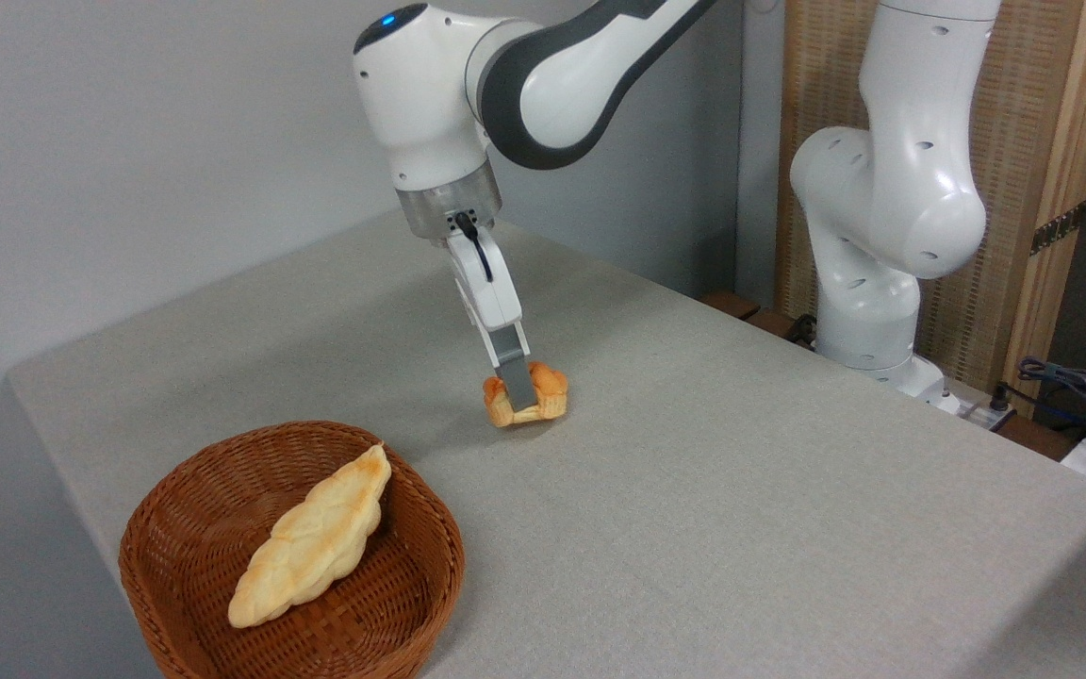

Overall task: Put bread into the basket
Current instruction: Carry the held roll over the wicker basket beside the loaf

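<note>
Half the job is looking done at most: the two-finger gripper [517, 396] is pinching the small orange-golden knotted bun [526, 394] mid-table, toward the far edge, while the reddish-brown wicker basket [175, 509] at the near left corner is holding only a pale braided loaf [312, 539].

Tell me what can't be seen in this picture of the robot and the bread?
- Gripper: one finger covers the middle of the bun; the other finger is hidden behind it, so the grip is unclear.
- Whether the bun rests on the table or is lifted: too small to tell.
- Basket: lower rim cut off by the picture's bottom edge; the long loaf hides part of its floor.
</note>
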